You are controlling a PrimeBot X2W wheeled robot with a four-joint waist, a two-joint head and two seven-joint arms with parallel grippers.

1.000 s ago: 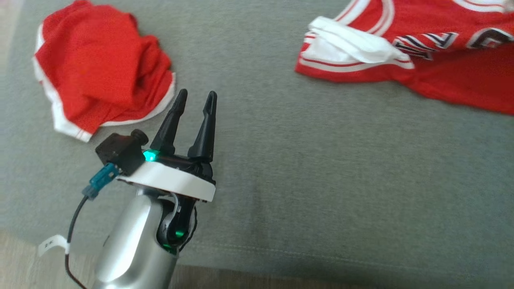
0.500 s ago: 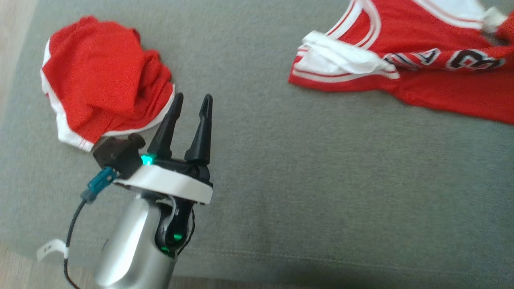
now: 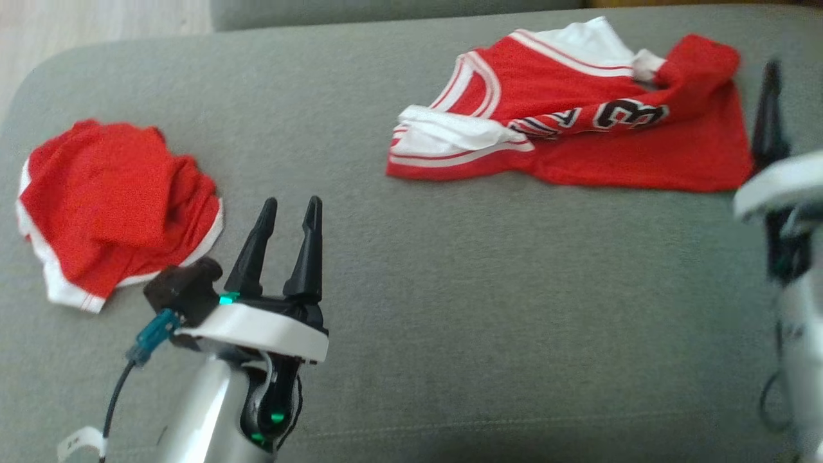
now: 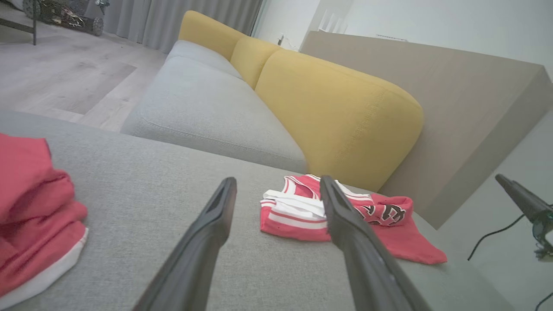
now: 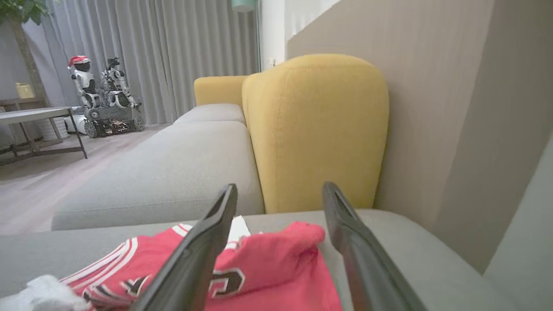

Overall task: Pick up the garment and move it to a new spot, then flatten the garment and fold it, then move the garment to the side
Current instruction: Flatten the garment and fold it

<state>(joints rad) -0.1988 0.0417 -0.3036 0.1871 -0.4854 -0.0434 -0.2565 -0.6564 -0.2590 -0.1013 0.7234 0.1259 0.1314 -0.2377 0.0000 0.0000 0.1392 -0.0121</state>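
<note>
1. Head view: the jersey [image 3: 566,138] lies rumpled on the grey seat [image 3: 463,302], toward its far right. One upper corner is folded over the black-and-white lettering, and a white-trimmed armhole is bunched at its left end. A red bundle [image 3: 109,206] with white trim lies well apart, at the seat's left side. The left gripper [image 3: 292,202] hovers near the bundle with its fingers parted and nothing between them. The right gripper [image 3: 769,77] stands blurred at the right edge, just beside the jersey's right side. It is seen edge-on, so I cannot tell its spread from here.
2. Left wrist view: this lower angle adds what lies behind the seat. A yellow cushion [image 4: 337,121] stands right behind the jersey, with a second grey seat [image 4: 203,112], wood floor [image 4: 65,77] and a beige panel [image 4: 453,108] around it. The left fingers stand wide and empty, and the right-hand one covers part of the jersey's middle. The bundle fills the left edge. One dark finger of the right gripper and a cable [image 4: 488,237] show at the far right.
3. Right wrist view: here the right gripper's fingers stand wide apart, gripping nothing. The jersey lies low between and under them, its folded corner and one printed digit showing, and the left finger hides part of it. Far off are curtains [image 5: 151,56], a low table [image 5: 34,116] and small wheeled robots [image 5: 103,99].
</note>
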